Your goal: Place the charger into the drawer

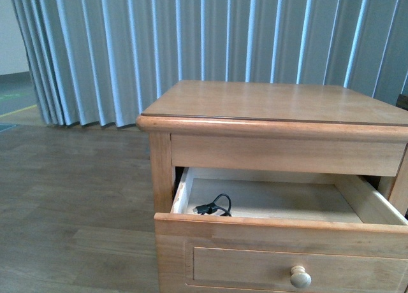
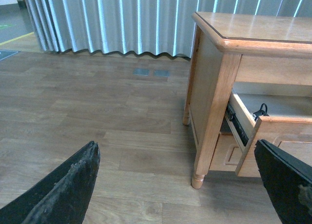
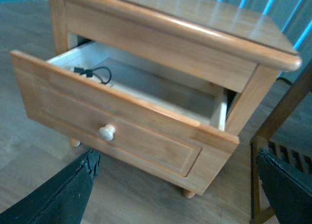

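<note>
The drawer [image 1: 255, 226] of the light-brown cabinet [image 1: 274, 102] stands pulled out, showing its pale inside and a round knob [image 1: 300, 277]. The charger's black coiled cable [image 1: 217, 207] lies inside at the drawer's front left corner; the drawer front hides the rest of it. The cable [image 3: 95, 73] also shows in the right wrist view, and the cable [image 2: 261, 111] peeks over the drawer side [image 2: 273, 124] in the left wrist view. My left gripper [image 2: 175, 146] is open over the floor beside the cabinet. My right gripper [image 3: 175, 156] is open in front of the drawer [image 3: 122, 121], holding nothing.
A pleated grey-blue curtain [image 1: 191, 38] hangs behind the cabinet. Wood-look flooring [image 2: 97, 112] stretches to its left. A dark wooden chair frame [image 3: 278, 117] stands close to the cabinet's right side. Short legs and the floor show beneath the open drawer.
</note>
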